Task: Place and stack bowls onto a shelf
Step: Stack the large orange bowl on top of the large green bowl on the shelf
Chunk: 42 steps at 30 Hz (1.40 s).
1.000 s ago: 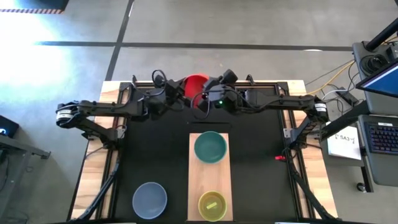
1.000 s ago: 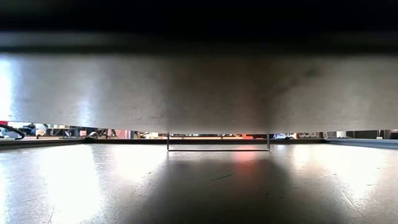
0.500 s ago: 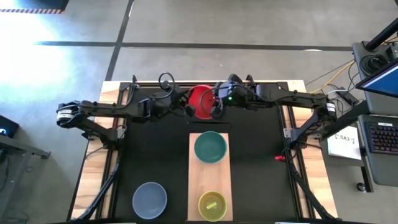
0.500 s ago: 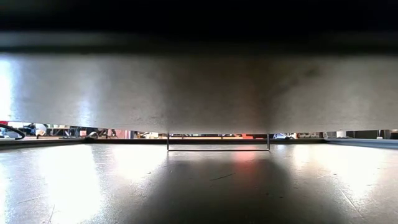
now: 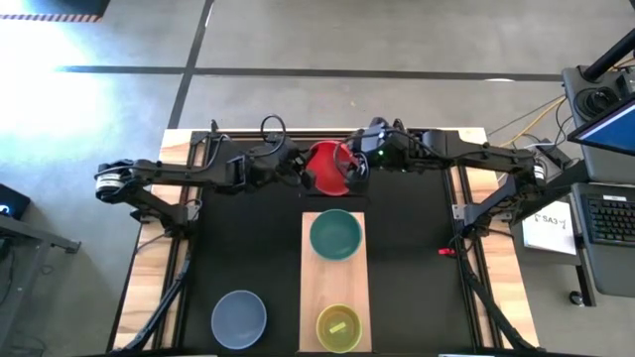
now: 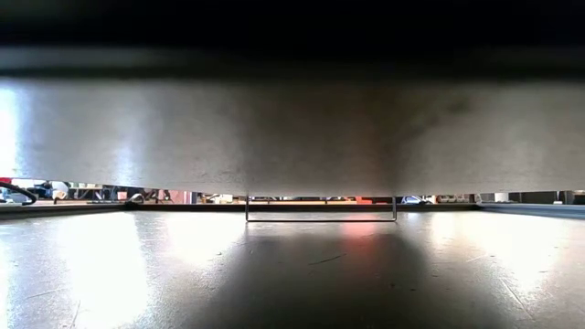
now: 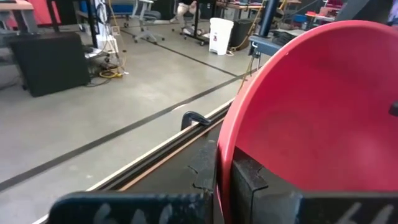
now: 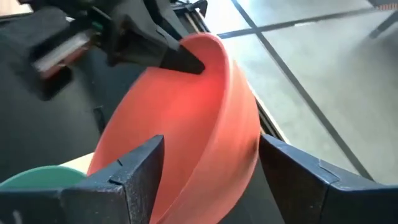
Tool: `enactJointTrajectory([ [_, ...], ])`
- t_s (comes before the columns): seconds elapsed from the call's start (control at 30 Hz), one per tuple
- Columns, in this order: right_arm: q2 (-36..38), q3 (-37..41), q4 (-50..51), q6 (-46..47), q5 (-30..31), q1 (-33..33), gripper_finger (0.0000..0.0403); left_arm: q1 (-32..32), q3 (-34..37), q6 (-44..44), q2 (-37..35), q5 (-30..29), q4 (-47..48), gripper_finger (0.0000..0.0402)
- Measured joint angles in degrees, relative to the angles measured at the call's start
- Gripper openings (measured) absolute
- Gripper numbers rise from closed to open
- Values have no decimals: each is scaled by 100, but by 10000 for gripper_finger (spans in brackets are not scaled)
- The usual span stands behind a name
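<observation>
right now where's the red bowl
In the high view the red bowl is at the table's far edge, tilted, between the left gripper and the right gripper, just beyond the wooden shelf and its teal bowl.

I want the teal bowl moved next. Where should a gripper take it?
By the rim, from straight above: the teal bowl sits upright and open on the shelf, so one finger can go inside the wall and one outside. Its right edge looks clearest.

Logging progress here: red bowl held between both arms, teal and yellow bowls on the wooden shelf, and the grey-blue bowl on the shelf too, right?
Not quite. The high view shows the grey-blue bowl on the black tabletop beside the shelf, not on it. And only the left gripper holds the red bowl. The rest is right.
</observation>
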<state>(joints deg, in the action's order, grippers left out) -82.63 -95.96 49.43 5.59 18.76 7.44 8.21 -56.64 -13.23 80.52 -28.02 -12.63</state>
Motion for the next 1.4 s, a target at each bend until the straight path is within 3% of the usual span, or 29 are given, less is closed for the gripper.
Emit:
enactJointTrajectory([
  [0.27, 0, 0, 80, 74, -60, 181, 254, 189, 2, 17, 12, -73, 28, 0],
  [0.57, 0, -2, 112, -154, 36, 170, 224, 356, 4, 46, 12, 10, -25, 0],
  [0.7, -7, -2, 112, 156, 60, 181, 218, 358, 4, 60, 12, 3, -29, 0],
  [0.97, -54, -4, 284, -52, 30, 181, 276, 358, 9, 90, 12, 134, -25, 0],
  [1.2, -42, -31, -351, -831, 102, 243, 316, 362, 11, 63, 1, 200, -56, 0],
  [1.4, -31, -132, -1489, -1972, 1170, 273, 317, 409, 11, 95, 1, 200, -34, 0],
])
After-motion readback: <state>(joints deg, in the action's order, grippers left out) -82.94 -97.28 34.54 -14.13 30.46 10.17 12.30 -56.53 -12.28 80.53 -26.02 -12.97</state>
